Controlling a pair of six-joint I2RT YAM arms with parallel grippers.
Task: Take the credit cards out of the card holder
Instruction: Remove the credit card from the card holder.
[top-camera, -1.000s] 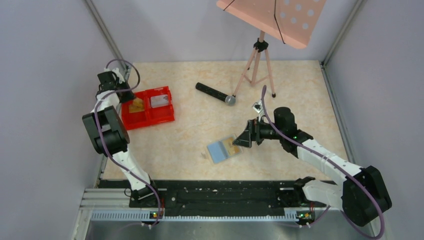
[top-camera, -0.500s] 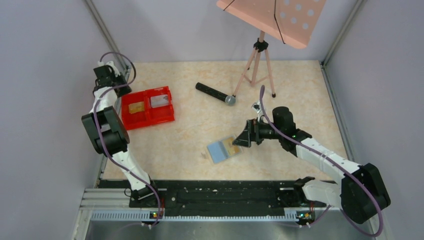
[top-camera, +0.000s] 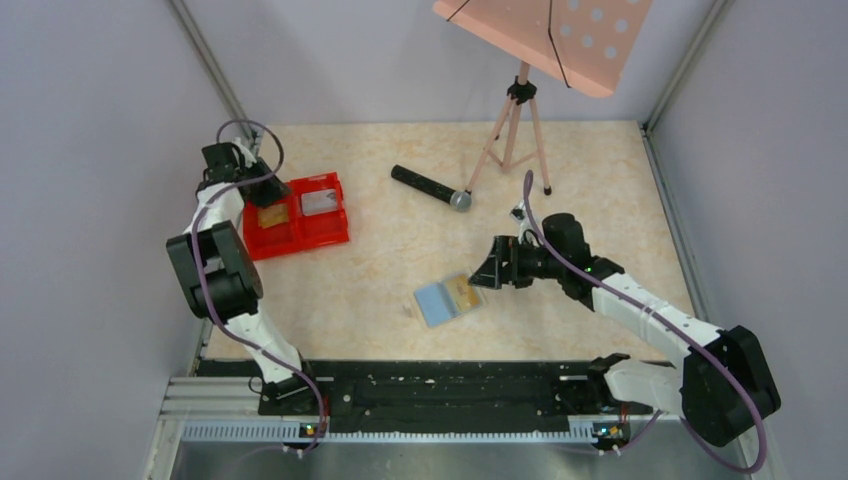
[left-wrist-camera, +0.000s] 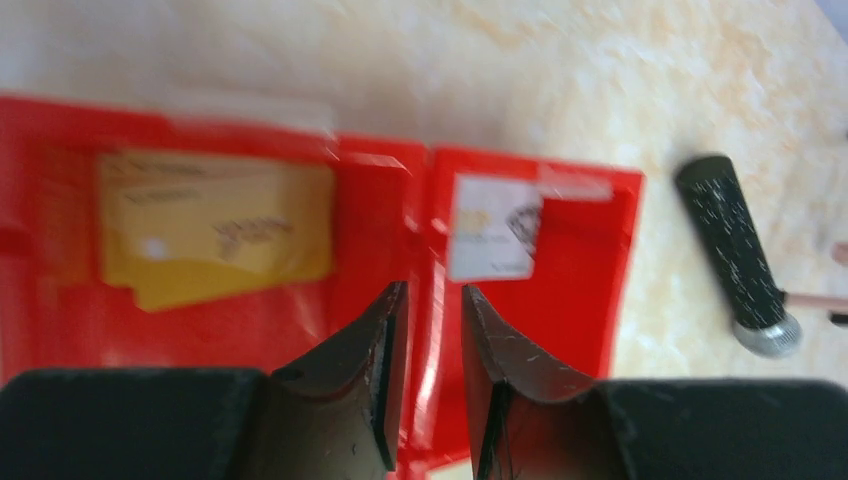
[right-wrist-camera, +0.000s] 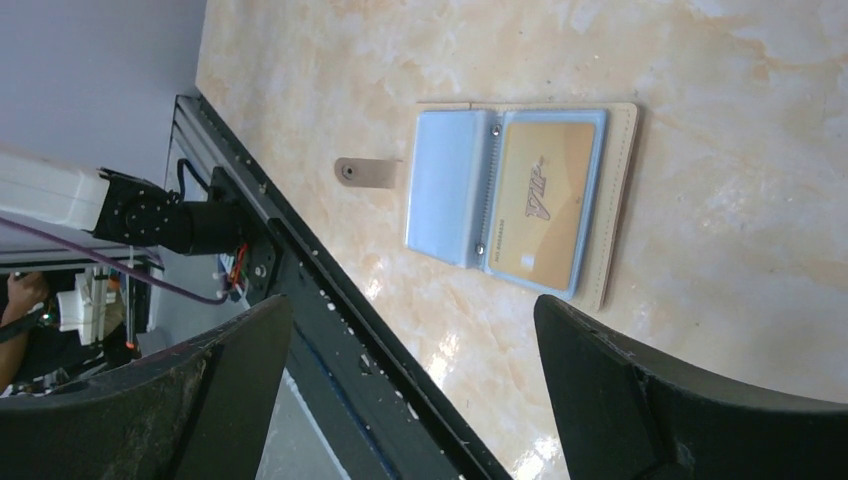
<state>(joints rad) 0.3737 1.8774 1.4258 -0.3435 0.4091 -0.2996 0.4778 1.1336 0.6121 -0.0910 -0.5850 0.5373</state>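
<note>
Lying open and flat on the bench, the card holder (right-wrist-camera: 520, 200) shows two light-blue sleeves either side of its centre fold, with a gold credit card (right-wrist-camera: 540, 205) tucked in the panel farther from its snap tab (right-wrist-camera: 360, 172); the other panel looks empty. The right hand (right-wrist-camera: 412, 310) hovers just beside the card holder with its jaws spread wide, gripping nothing. Well apart from the card holder, off to its far left, a red tray (left-wrist-camera: 600, 260) already holds two overlapping yellow cards (left-wrist-camera: 215, 225) in one compartment and a silvery card (left-wrist-camera: 492, 228) in the other; the left hand (left-wrist-camera: 433, 292) hangs there with its jaws only narrowly parted and nothing between them. The gold credit card is probably light, stiff and slick, and too thin to pinch from above while it lies flush in its sleeve. The likeliest purchase is whichever edge stands proud at the sleeve's mouth, though I cannot tell which side that mouth is on. The card holder itself looks light and soft, so it may slide or lift along with the card unless its empty panel is pinned down.
</note>
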